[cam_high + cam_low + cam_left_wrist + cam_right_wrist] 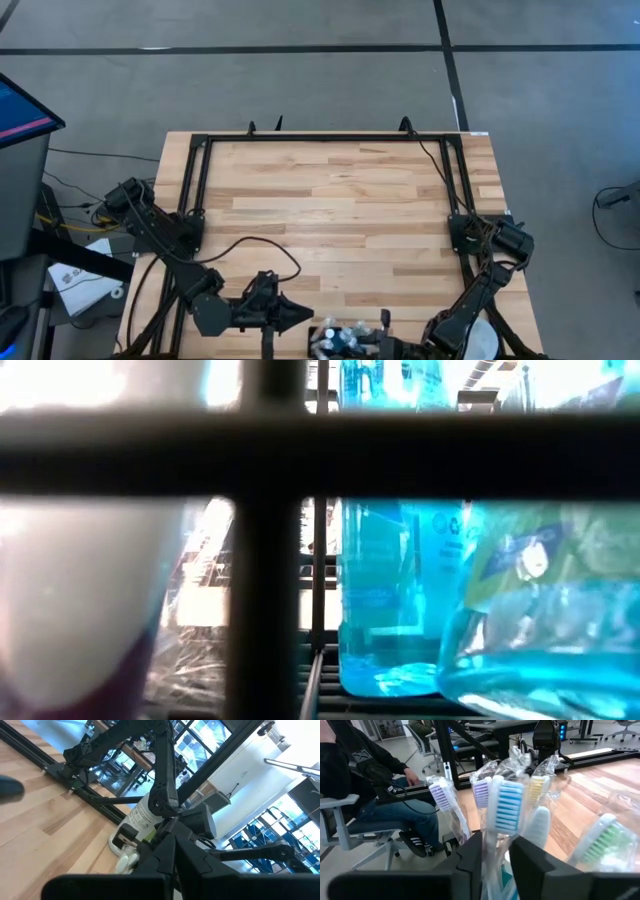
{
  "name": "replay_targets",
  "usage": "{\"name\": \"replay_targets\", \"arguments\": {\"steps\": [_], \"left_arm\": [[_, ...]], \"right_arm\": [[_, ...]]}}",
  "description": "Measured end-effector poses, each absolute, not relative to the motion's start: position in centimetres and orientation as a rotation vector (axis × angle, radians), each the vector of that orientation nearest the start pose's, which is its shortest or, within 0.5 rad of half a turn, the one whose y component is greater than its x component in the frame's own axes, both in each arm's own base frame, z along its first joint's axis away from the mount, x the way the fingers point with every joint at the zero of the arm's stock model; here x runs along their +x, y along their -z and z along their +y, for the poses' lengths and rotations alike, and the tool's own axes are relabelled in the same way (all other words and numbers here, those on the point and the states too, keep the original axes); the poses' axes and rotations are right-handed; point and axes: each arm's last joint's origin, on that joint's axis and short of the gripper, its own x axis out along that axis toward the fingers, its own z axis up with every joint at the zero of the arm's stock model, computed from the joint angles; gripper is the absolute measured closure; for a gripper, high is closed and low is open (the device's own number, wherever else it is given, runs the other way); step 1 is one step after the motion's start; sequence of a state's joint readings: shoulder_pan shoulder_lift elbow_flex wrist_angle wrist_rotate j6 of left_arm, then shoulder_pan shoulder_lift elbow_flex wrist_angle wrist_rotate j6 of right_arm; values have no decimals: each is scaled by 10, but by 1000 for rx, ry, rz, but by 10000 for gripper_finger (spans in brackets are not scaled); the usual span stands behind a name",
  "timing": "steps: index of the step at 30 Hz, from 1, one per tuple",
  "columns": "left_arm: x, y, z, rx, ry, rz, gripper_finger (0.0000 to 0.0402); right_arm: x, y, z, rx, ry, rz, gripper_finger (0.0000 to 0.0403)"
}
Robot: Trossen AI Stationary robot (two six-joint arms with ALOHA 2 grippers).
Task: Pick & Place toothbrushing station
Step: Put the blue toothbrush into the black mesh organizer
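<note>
You find the toothbrushing station (338, 340) at the bottom centre of the high view, on the lower edge of the table (330, 190), filled with wrapped toothbrushes (441, 795). Your right gripper (385, 322) is just at its right side. In the right wrist view the fingers stand narrowly apart with the handle of the blue toothbrush (509, 812) in the gap, but I cannot tell if they press it. Your left gripper (298, 316) waits closed, just left of the station.
</note>
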State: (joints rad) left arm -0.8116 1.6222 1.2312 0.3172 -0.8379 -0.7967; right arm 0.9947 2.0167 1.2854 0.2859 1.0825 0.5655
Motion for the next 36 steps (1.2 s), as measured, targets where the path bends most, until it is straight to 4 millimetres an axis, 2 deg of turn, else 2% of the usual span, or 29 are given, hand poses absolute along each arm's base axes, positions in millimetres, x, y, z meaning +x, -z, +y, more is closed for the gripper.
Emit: {"name": "replay_targets", "arguments": {"steps": [8,13,25,36], "left_arm": [[270,-323,-254,-739,-44,37,399],[270,-323,-254,-737,-43,37,399],[270,-323,-254,-738,-42,35,399],[270,-323,-254,-741,-39,34,399]], "right_arm": [[252,-191,350,185,165,169,249],[253,-201,355,215,162,151,226],[258,-222,362,163,149,128,245],[261,-219,358,118,161,149,263]]}}
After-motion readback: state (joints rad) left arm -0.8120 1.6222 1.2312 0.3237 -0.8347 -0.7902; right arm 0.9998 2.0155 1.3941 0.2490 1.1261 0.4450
